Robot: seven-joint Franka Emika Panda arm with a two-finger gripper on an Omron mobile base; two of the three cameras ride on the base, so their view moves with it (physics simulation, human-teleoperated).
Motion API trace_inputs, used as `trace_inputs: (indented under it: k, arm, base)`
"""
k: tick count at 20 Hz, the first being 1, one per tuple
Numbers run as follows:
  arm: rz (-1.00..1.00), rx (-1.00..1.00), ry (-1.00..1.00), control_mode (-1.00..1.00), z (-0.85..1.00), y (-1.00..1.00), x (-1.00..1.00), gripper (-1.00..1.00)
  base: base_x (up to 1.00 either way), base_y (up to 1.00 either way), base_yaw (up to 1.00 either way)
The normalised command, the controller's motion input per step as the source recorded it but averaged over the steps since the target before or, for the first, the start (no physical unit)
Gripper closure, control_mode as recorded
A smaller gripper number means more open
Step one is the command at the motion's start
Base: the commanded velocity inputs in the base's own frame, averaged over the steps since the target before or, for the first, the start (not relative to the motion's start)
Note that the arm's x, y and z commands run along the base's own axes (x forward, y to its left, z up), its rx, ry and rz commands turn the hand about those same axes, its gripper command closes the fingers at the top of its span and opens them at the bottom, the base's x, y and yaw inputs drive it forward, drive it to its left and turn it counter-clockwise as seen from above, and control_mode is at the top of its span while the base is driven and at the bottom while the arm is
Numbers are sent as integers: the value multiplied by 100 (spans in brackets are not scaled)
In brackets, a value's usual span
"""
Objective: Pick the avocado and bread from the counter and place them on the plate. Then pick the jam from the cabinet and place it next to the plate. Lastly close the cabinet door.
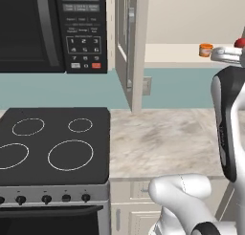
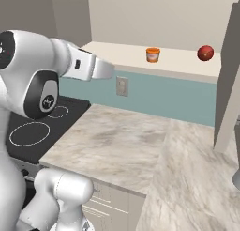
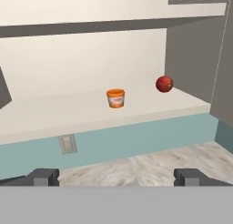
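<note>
Currently the surface (image 2: 140,145), a broad pale marble slab, runs from the black cooktop (image 1: 52,143) toward the far wall. Above it hangs the cabinet (image 3: 91,114), cream inside, with its lower shelf exposed. The cabinet door (image 1: 133,52) stands swung outward, edge-on in the left base view, beside the black microwave (image 1: 48,28). A wall outlet (image 2: 122,86) sits on the teal backsplash below the shelf.

The arm extends from the base toward the cabinet opening. The pincer (image 3: 116,176) faces the shelf with its jaws spread fully apart and nothing between them; it remains well short of the shelf contents.

On the shelf, the jam (image 3: 164,84), a small orange tub, rests near the centre. A red round object stands apart from it, toward the right end.

Task status, as a judgement: the jam step appears to be in hand, with the grasp not yet made. Placement of the jam beside the plate and closing of the door remain outstanding. Completion of the avocado and bread steps cannot be confirmed from these views.
</note>
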Motion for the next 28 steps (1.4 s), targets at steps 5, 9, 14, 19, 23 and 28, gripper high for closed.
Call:
trace_inputs:
  k: [5,9,14,19,23,28]
  arm:
    - [1,0,3,-100,0,-17,22,-100]
    - [0,0,1,-100,0,-15,26,-100]
    - [0,0,3,-100,0,-7,30,-100]
    - [0,0,8,-100,0,-2,27,-100]
    - [0,0,9,-100,0,-10,24,-100]
    - [0,0,2,-100,0,-16,25,-100]
  base:
    - [0,0,0]
    - [0,0,0]
    - [0,0,0]
    - [0,0,0]
    - [0,0,0]
    - [0,0,0]
